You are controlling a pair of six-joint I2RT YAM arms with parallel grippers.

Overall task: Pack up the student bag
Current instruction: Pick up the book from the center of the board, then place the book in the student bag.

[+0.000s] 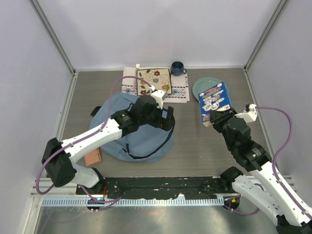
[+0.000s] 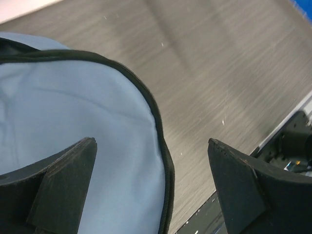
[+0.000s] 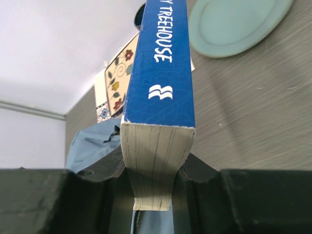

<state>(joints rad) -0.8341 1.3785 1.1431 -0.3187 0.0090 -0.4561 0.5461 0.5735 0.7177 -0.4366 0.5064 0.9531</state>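
Over the student bag's (image 1: 127,142) right rim mid-bench (image 1: 195,146), left gripper (image 2: 152,148) spread wide, empty; right gripper (image 3: 153,168) near right edge pinching blue book (image 3: 163,73).

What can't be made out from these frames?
Top view: student bag opening, covered by the left arm and open left end effector; the left wrist view shows only a zipper edge.
Right wrist view: book title, cut off by the top edge.
Top view: brown flat item, too small, partly under the left arm.

Overhead, wrist close-ups, sharing student bag (image 1: 139,141)
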